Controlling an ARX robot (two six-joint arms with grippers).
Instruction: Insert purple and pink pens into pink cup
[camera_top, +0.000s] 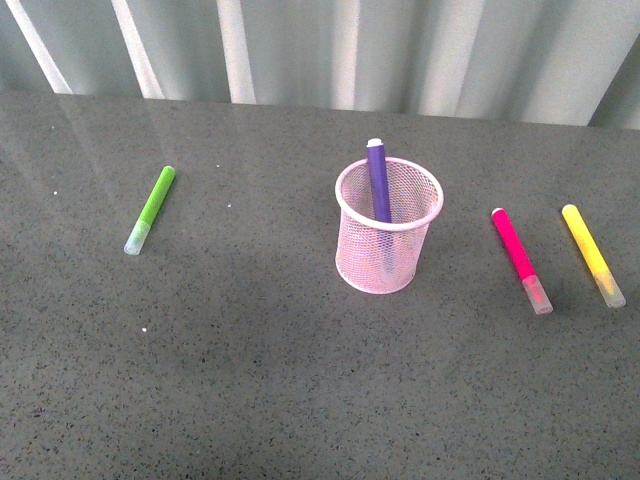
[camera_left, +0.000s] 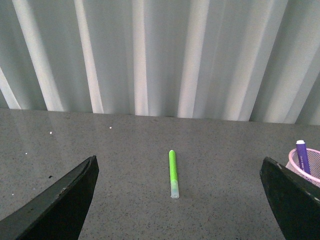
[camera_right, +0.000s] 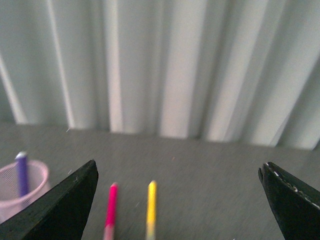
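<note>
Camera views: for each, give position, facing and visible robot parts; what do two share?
Front view: on the robot's body, looking down at a pale pink wire-mesh cup holding a dark purple marker; no arm shows.
Left wrist view: left wrist, facing a lime-green marker; left arm's jaws wide apart.
Right wrist view: right wrist, blurred, facing a hot-pink marker and a yellow marker; right arm's jaws wide apart.
Both wrist views share the cup.

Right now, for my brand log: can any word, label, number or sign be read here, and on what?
None readable: the white print on the purple pen is too small to read, and no print shows on the pink pen, green marker, yellow marker or pink cup; the table and wall are plain.
</note>
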